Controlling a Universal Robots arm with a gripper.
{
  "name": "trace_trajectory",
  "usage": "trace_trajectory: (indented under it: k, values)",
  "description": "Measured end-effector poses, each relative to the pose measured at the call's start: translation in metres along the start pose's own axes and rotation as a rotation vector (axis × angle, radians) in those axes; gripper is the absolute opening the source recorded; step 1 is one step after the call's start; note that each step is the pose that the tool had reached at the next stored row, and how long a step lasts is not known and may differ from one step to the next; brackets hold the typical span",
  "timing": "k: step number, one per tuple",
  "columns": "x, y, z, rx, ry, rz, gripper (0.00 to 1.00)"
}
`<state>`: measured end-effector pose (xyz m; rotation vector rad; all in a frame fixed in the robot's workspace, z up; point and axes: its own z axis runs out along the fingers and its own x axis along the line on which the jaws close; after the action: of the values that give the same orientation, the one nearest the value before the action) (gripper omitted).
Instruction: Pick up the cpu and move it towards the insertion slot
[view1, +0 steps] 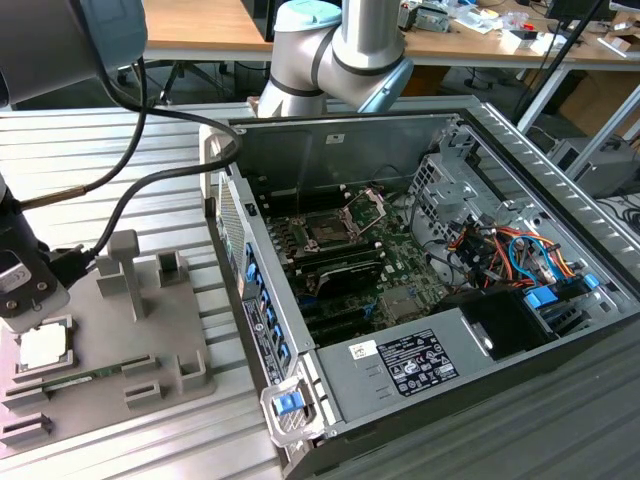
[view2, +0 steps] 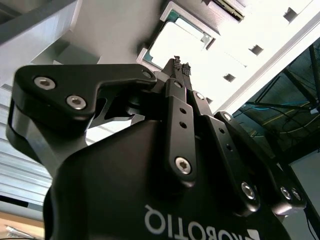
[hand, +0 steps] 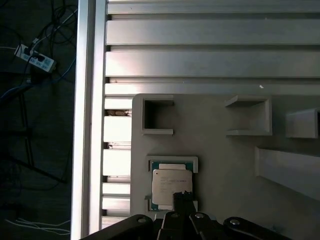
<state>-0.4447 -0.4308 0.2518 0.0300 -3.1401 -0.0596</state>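
The small flat square cpu with a silvery top (hand: 170, 181) lies flat in its pocket in the grey plastic tray (hand: 225, 170). The black gripper (hand: 183, 196) hangs right over it and points down. Its two fingertips are pressed together above one edge of the chip and hold nothing. The insertion slot, a square socket with a shiny metal frame (view1: 330, 230), sits well apart toward the exterior view's right, inside the open computer case (view1: 300, 150).

The gripper (view1: 32, 312) hangs over the cpu (view1: 43, 347), seemingly just clear of it, near the grey tray's (view1: 170, 330) edge at the exterior view's left, well apart from the insertion slot (view1: 330, 228).
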Motion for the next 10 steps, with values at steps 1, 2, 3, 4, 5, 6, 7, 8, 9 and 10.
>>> trace_trajectory:
  k: [1, 2, 3, 4, 5, 6, 7, 8, 9, 10]
  values:
    - [0.0, -0.0002, 0.0003, 0.0, 0.0, 0.0, 0.11]
    - [0.0, -0.0005, 0.0006, 0.0, 0.0, 0.0, 0.11]
    - [0.0, -0.0008, 0.001, 0.0, 0.0, 0.0, 0.11]
    - [0.0001, -0.001, 0.0014, 0.0, 0.0001, 0.0, 0.11]
    - [0.0001, -0.0011, 0.0017, 0.0, 0.0001, 0.0, 0.11]
    - [0.0001, -0.0013, 0.002, 0.0001, 0.0002, 0.0, 0.11]
    - [0.0, -0.0015, 0.0025, 0.0001, 0.0001, 0.0, 0.11]
    - [0.0, -0.0018, 0.0031, 0.0, 0.0, 0.0, 0.11]
    - [0.0, -0.002, 0.0034, 0.0, 0.0, 0.0, 0.11]
    - [0.0, -0.0022, 0.0037, 0.0, 0.0, 0.0, 0.11]
